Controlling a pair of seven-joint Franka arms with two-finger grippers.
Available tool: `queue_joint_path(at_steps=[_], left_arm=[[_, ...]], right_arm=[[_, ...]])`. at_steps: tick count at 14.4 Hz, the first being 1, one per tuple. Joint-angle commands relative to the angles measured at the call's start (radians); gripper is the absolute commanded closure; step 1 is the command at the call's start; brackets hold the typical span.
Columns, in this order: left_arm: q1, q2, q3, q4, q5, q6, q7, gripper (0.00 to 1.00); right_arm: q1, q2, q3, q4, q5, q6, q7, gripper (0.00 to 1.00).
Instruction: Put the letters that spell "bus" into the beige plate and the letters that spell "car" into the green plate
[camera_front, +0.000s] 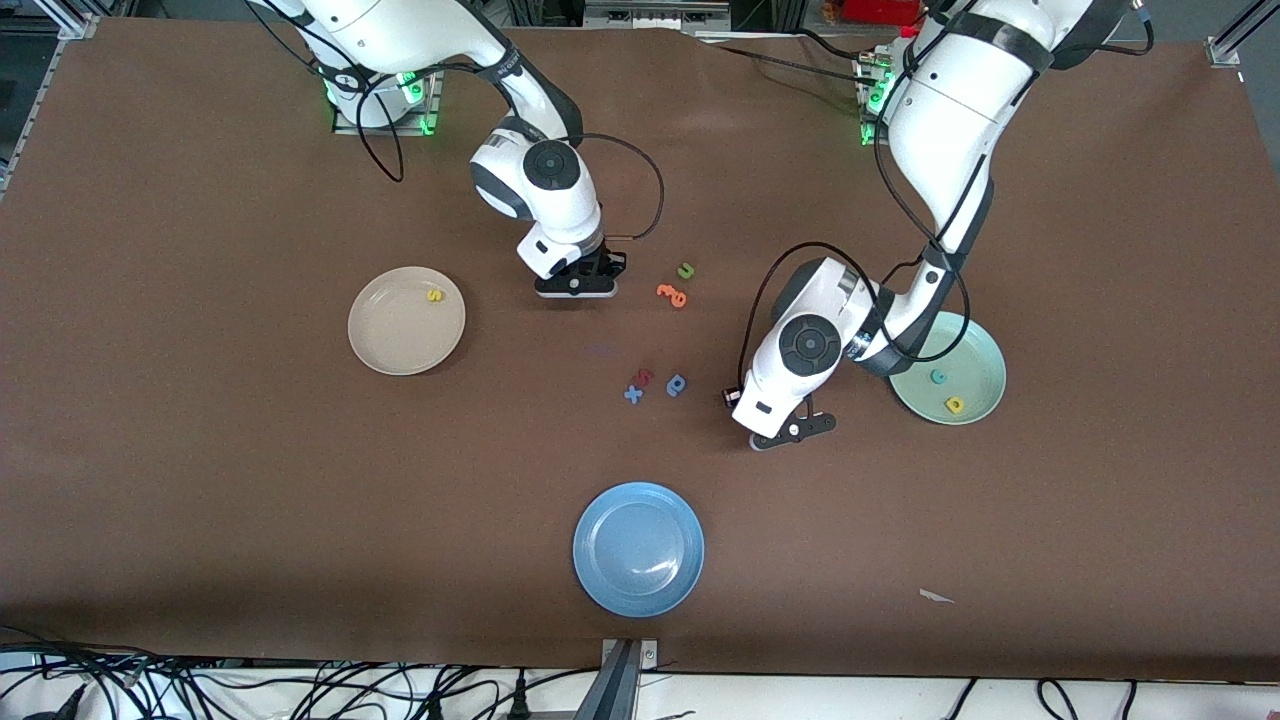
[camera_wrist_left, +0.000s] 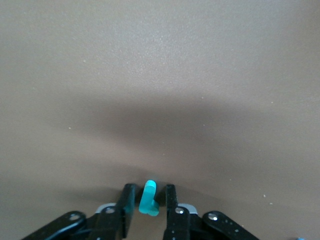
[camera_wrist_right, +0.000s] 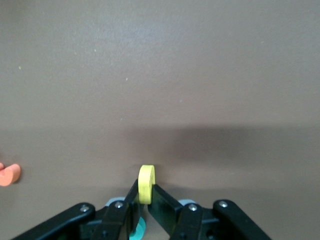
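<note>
I read an "s" (camera_front: 434, 295) on the beige plate (camera_front: 385, 340); a "c" (camera_front: 938, 377) and an "a" (camera_front: 955, 405) lie on the green plate (camera_front: 985, 395). My right gripper (camera_wrist_right: 146, 192), low over the counter (camera_front: 200, 480) beside the beige plate, pinches a yellow letter (camera_wrist_right: 146, 183) on edge between its jaws. My left gripper (camera_wrist_left: 150, 200), beside the green plate, is closing its jaws on a thin teal letter (camera_wrist_left: 149, 198).
</note>
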Motion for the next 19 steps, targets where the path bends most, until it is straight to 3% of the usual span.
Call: queue_joint_path(at_steps=[1, 4, 6, 10, 14, 17, 19], left_arm=[[-0.008, 0.015, 0.003, 0.018, -0.017, 0.007, -0.012, 0.82], [-0.008, 0.016, 0.003, 0.018, -0.017, 0.007, -0.012, 0.89], [-0.008, 0.016, 0.003, 0.018, -0.015, 0.007, -0.009, 0.93], [0.020, -0.010, 0.003, 0.029, -0.003, -0.048, 0.031, 1.00], [0.135, -0.094, 0.002, 0.027, -0.011, -0.227, 0.294, 1.00], [0.222, -0.155, 0.005, 0.006, 0.000, -0.367, 0.574, 1.00], [0.270, -0.191, 0.008, -0.049, 0.008, -0.378, 0.689, 1.00]], right_arm=[[-0.034, -0.069, 0.004, -0.034, -0.021, -0.064, -0.012, 0.99], [-0.042, -0.094, 0.007, -0.036, -0.021, -0.086, -0.016, 1.00], [-0.107, -0.158, 0.030, -0.080, -0.018, -0.087, -0.071, 1.00], [-0.385, -0.271, 0.200, -0.149, -0.012, -0.200, -0.292, 1.00], [-0.580, -0.324, 0.306, -0.166, -0.012, -0.303, -0.481, 1.00], [-0.674, -0.359, 0.314, -0.211, -0.012, -0.308, -0.607, 1.00], [-0.740, -0.359, 0.314, -0.241, -0.012, -0.308, -0.699, 0.99]])
